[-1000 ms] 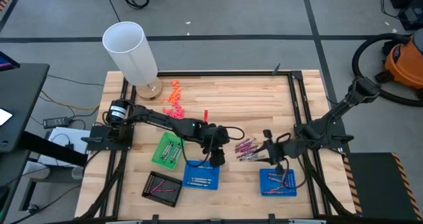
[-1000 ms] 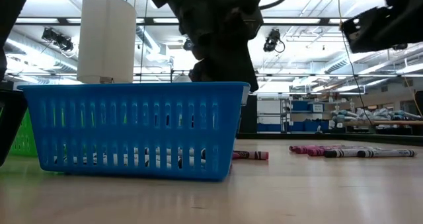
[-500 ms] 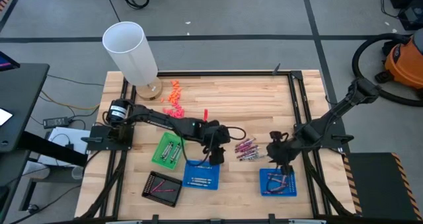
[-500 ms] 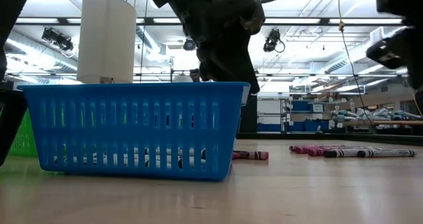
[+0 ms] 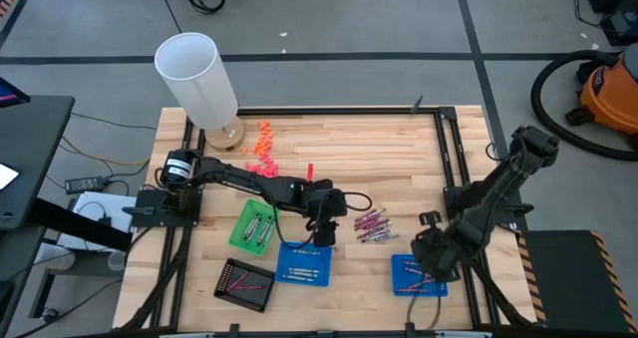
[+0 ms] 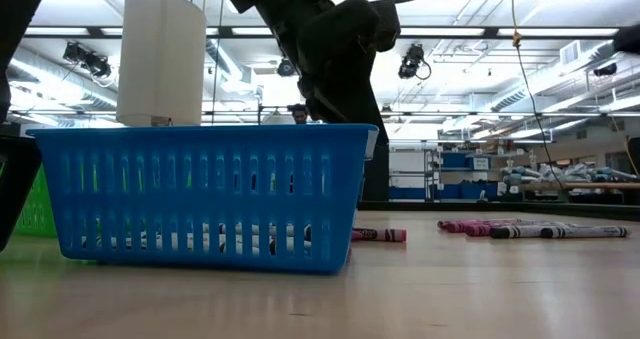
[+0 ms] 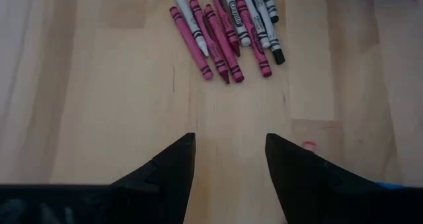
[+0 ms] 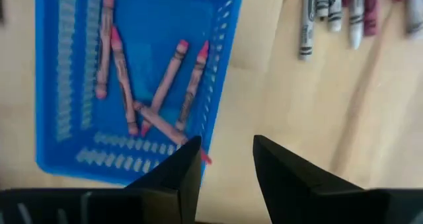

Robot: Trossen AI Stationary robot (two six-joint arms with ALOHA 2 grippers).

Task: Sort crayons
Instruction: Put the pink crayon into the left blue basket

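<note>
Several pinkish-red, maroon and silvery-grey crayons (image 5: 371, 225) lie loose on the wood table between my arms; they also show in the left wrist view (image 7: 225, 26) and the low view (image 6: 530, 229). My left gripper (image 7: 228, 141) is open and empty, just left of the pile, above the far edge of the middle blue tray (image 5: 304, 265). My right gripper (image 8: 227, 145) is open and empty, above the right part of the far edge of the right blue tray (image 8: 59, 85). That tray holds several pinkish crayons (image 8: 155, 85), one lying across others with its tip at the rim.
A green tray (image 5: 254, 225) and a black tray (image 5: 245, 283) stand left of the middle blue tray, each with crayons in it. A tall white cylinder (image 5: 196, 79) and orange chunky bits (image 5: 261, 149) are at the far left. Black frame rails (image 5: 449, 169) run along the table's sides.
My right gripper has gone from beside the loose crayon pile toward the table's near edge and a little right, ending over the right blue tray. In the low view it has left the picture to the right. The loose crayons lie as before.
</note>
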